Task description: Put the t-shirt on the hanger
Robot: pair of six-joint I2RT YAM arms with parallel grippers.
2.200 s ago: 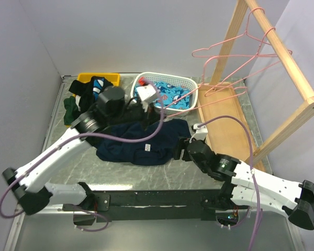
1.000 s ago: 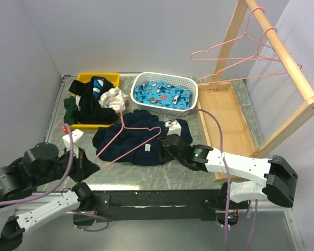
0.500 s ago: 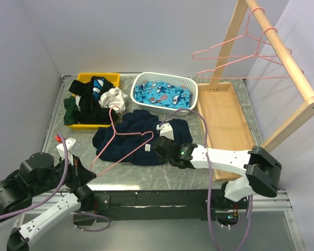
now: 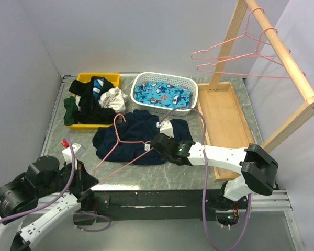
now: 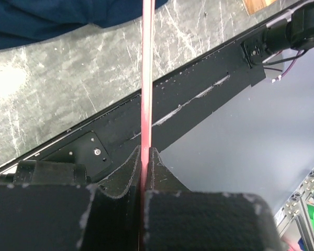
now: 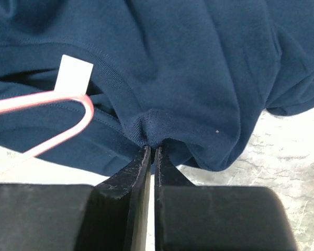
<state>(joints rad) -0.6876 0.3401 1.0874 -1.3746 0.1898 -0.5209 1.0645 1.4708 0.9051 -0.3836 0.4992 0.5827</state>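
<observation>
1. My left gripper [image 5: 146, 157] is clamped tight on the hanger [image 5: 146, 78]. The pink wire runs straight out from between the pads, and I hold it raised above the near left corner of the table [image 4: 199, 172].
2. My right gripper [image 6: 153, 151] has its jaws pressed together on a fold of the t-shirt [image 6: 199, 78], right at the ribbed collar edge. The cloth bunches up at the tips.
3. The t-shirt lies rumpled mid-table, its length running left to right. The collar faces my near side, with the white label [image 6: 76, 75] showing inside it.
4. The hanger slants from my left grip up and rightward across the shirt. Its hook curls toward the far side, over the navy cloth. Its rounded shoulder end sits just beside the label, at the neck opening.
5. As I read it, this is the threading step: one hanger shoulder goes in through the collar.
6. Next, I'd say, the right arm lifts the pinched collar so the neck gapes. Then the left arm pushes the wire along its own slant into the opening.
7. I can't tell whether the tip is already under the front layer.
</observation>
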